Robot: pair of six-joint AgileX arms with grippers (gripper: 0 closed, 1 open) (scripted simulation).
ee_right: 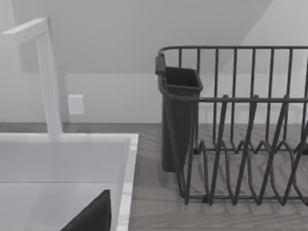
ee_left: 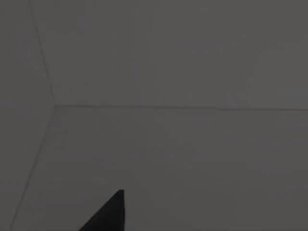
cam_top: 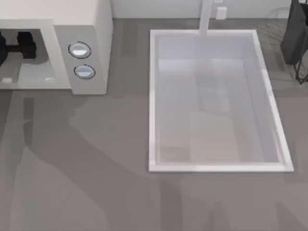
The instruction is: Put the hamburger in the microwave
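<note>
The microwave [cam_top: 91, 29] stands at the back left of the table, off-white, with two round silver-blue knobs [cam_top: 80, 50] on its panel and its cavity open to the front. My left gripper [cam_top: 19, 45] is a black shape reaching inside that cavity. In the left wrist view a dark tip of the left gripper [ee_left: 108, 214] sits before plain grey walls that meet in a corner. The hamburger is hidden. A dark tip of my right gripper [ee_right: 91, 216] shows at the bottom of the right wrist view.
A white rectangular sink [cam_top: 153, 96] with a white faucet [cam_top: 207, 17] fills the middle and right of the table. A dark wire dish rack [ee_right: 240, 130] with a black cutlery holder [ee_right: 178, 120] stands at the back right [cam_top: 296, 38]. Grey countertop lies in front.
</note>
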